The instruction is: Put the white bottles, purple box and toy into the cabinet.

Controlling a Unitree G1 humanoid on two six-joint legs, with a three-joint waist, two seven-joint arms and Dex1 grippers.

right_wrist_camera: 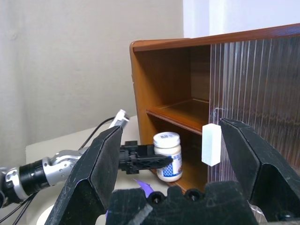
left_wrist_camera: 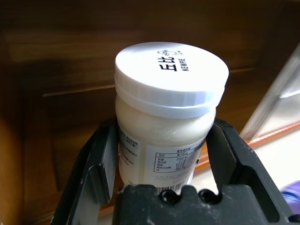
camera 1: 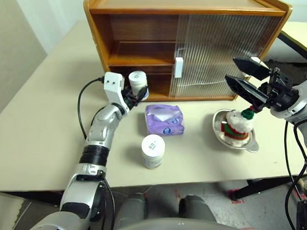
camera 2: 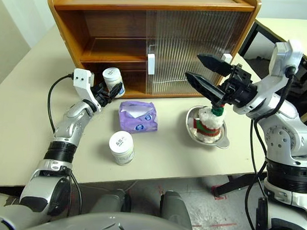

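Left gripper (camera 1: 137,95): clamped on a white bottle (camera 1: 137,83), a finger on each side of its body, lid up.
Held bottle: upright, right at the cabinet (camera 1: 145,49) mouth, in front of the open lower shelf.
Key relation: the shelf opening lies straight ahead of the left gripper, along the line it points; the bottle's long axis is vertical, so it should go in standing.
Hedge: from the head views I can't quite tell whether the bottle base has crossed the cabinet's front edge or sits just short of it.
Right gripper (camera 2: 209,72): fingers spread wide, empty, hanging above the toy (camera 2: 208,123).
Toy: sitting in the steel bowl (camera 2: 219,142), in front of the closed sliding door (camera 1: 224,52).
Second bottle (camera 1: 152,151): on the table (camera 1: 37,131), upright, near the front edge.
Purple box (camera 1: 165,119): between the cabinet and that bottle.
Nearer arm: left for the shelf, right for the toy.
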